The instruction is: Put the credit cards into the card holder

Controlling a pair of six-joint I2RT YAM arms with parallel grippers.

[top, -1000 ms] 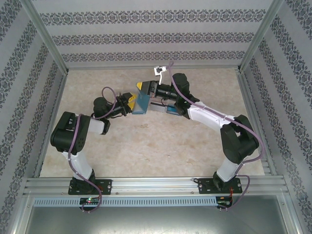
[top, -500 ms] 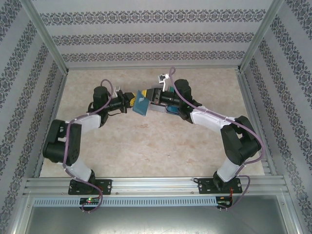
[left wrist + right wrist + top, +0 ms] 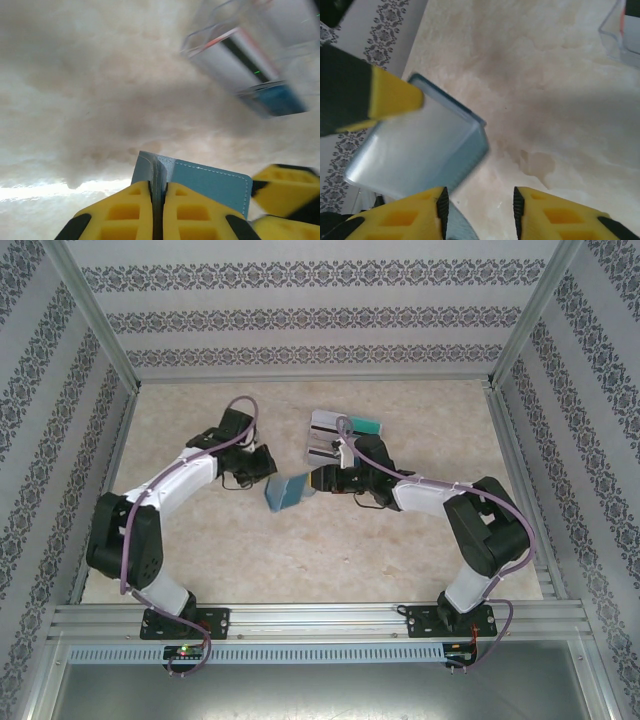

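The card holder point(image 3: 287, 492), a dull slate-blue wallet, hangs tilted just above the table's middle. My left gripper point(image 3: 268, 473) is shut on one of its flaps point(image 3: 159, 172), with the blue outer face point(image 3: 212, 182) spread to the right of the jaws. Just right of the wallet, my right gripper point(image 3: 314, 480) stands open. Between its fingers point(image 3: 479, 210) there is only table, and the card holder point(image 3: 420, 145) sits up and left of that gap. Behind, white-grey credit cards point(image 3: 326, 436) with a dark stripe and a teal card point(image 3: 366, 426) lie on the table.
The cards point(image 3: 235, 57) seem to rest on a clear plastic tray point(image 3: 622, 30) behind the right arm. Patterned walls and metal posts close in the table on three sides. Bare marbled tabletop point(image 3: 300, 550) lies between the grippers and the arm bases.
The card holder came nearer and lower in the left gripper's grip. My right gripper opened, let go of it and pulled back toward the near side, uncovering the cards behind.
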